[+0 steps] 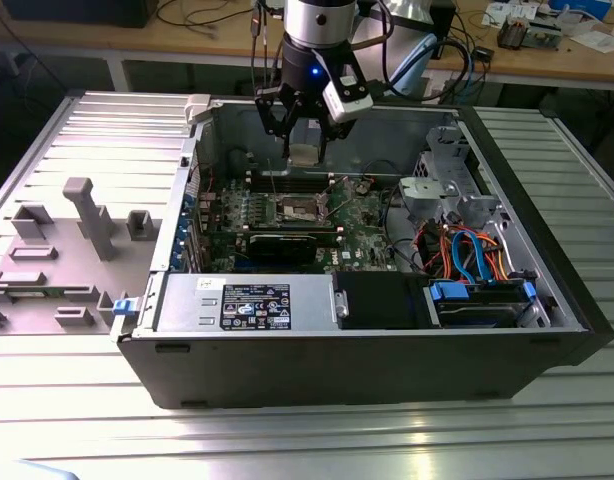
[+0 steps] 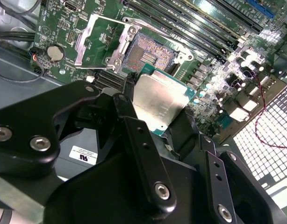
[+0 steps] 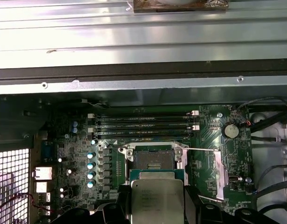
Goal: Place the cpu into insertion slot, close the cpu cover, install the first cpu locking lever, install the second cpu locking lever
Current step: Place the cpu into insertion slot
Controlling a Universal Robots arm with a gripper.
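One cpu [image 2: 157, 100] is gripped by two opposite edges between the two black fingers [image 2: 125, 109], and its silvery top can be seen in both wrist views. It is held in the air above the one insertion slot [image 2: 148, 53], clear of it, and the slot's dark contact field is exposed. One cpu cover [image 2: 83, 44] is swung open beside the slot, and two thin wire levers [image 3: 204, 149] are seen by the open cover. Four long memory slots [image 3: 143, 123] are laid side by side just beyond the slot, and one coin battery [image 3: 231, 130] is seated on the board near the cover. In the exterior view all of this is enclosed in one open computer case [image 1: 387, 370], laid on its side on a ribbed metal desk [image 1: 287, 440]. One grey moulded tray [image 1: 67, 240] is set at the exterior view's left.
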